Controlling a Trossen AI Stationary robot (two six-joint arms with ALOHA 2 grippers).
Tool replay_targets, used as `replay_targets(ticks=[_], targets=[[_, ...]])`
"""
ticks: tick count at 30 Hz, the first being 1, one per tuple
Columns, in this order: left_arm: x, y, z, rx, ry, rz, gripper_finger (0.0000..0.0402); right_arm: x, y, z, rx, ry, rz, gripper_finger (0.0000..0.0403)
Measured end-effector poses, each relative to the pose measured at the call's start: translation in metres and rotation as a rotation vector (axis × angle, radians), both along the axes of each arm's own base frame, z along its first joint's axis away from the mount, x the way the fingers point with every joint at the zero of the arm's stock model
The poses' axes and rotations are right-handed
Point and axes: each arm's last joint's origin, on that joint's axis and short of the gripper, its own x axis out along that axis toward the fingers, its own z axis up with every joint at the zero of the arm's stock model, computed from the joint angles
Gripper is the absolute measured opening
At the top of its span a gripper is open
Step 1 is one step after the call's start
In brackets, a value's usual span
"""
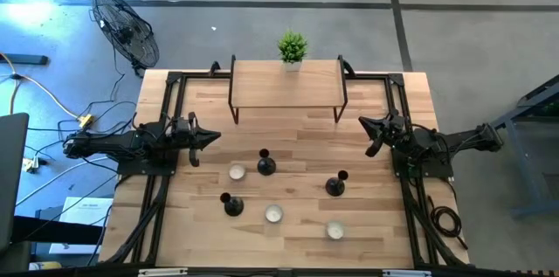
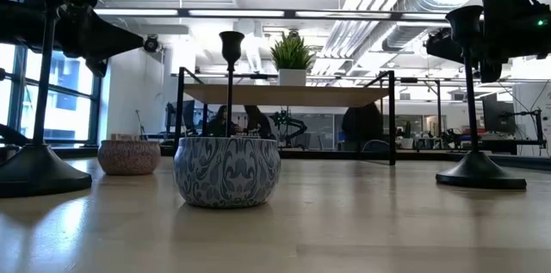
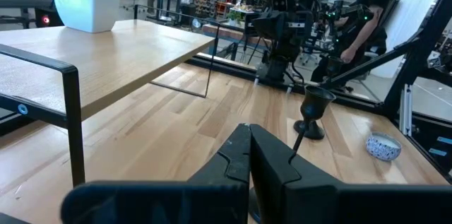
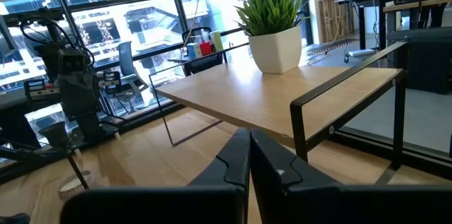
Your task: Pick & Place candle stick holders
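Three black candle stick holders stand upright on their round bases on the wooden table: one at mid-table (image 1: pixel 265 164), one toward the right (image 1: pixel 336 185), one nearer the front (image 1: pixel 232 204). In the low view they show at left (image 2: pixel 34 170), far middle (image 2: pixel 231 49) and right (image 2: pixel 479 168). My left gripper (image 1: pixel 215 136) is shut and level over the table's left side, touching nothing; its wrist view shows shut fingers (image 3: pixel 249 160) with a holder (image 3: pixel 313 111) beyond them. Over the right side, my right gripper (image 1: pixel 365 125) (image 4: pixel 249 157) is also shut and holds nothing.
Three short tealight candles (image 1: pixel 237 172) (image 1: pixel 273 214) (image 1: pixel 335 230) sit among the holders. A wooden riser shelf on black legs (image 1: pixel 286 85) stands at the far edge with a potted plant (image 1: pixel 293 48) on it. A person (image 3: pixel 364 12) stands beyond the table.
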Motion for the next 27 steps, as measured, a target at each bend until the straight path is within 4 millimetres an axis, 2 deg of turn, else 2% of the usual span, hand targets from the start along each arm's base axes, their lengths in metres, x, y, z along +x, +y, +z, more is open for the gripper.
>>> replay_targets(ticks=[27], targets=[[0.0000, 0.0001, 0.0010, -0.001, -0.014, 0.002, 0.0000, 0.0000, 0.0000, -0.0001, 0.000, 0.000, 0.000, 0.0005]])
